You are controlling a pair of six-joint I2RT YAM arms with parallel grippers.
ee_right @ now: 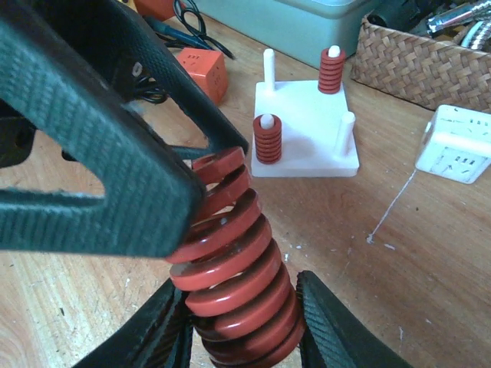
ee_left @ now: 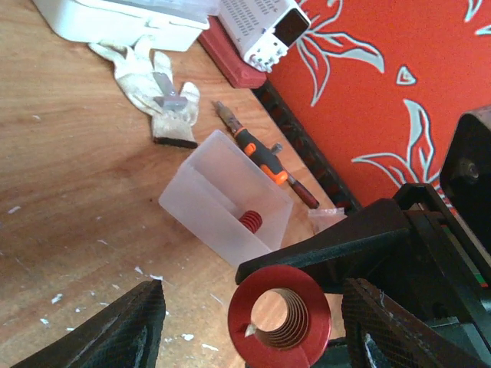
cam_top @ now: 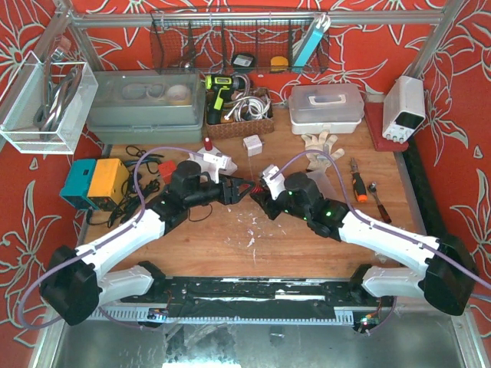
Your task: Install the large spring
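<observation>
Right fingers point(ee_right: 337, 337) clamping large spring point(ee_right: 230, 261) lower centre | left fingers point(ee_left: 115, 330) standing parted, straddling its end | peg base point(ee_right: 307, 146) sitting upper centre

A: Type of place?
B: Workshop bench. Beyond the left fingers point(ee_left: 107, 330): bench power supply point(ee_left: 265, 27), screwdriver point(ee_left: 258, 151), work glove point(ee_left: 146, 77), scuffed wooden tabletop point(ee_left: 69, 169).
A: Farther back?
B: Cordless drill point(cam_top: 219, 92), hanging tool basket point(cam_top: 230, 46).

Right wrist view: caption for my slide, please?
Right gripper grips the large spring, left gripper's finger crossing in front; white peg base beyond.
</observation>
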